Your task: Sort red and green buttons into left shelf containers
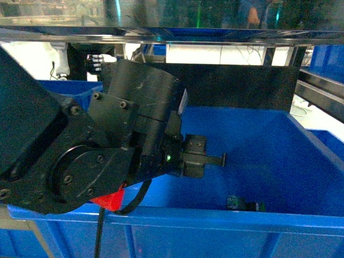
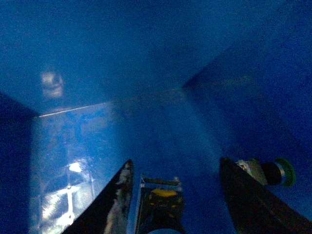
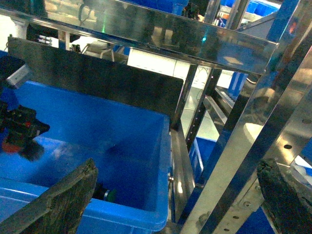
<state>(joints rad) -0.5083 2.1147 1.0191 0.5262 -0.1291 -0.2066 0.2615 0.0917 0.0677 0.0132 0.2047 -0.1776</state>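
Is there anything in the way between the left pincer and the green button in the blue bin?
Nothing visible blocks it. The left pincer is open inside the blue bin, and the green button lies on its side on the bin floor just beyond one pincer finger, with bare blue floor around it.

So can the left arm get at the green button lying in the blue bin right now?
Probably yes. The left gripper is open inside the blue bin, and the green button lies just to its right on the floor with nothing between.
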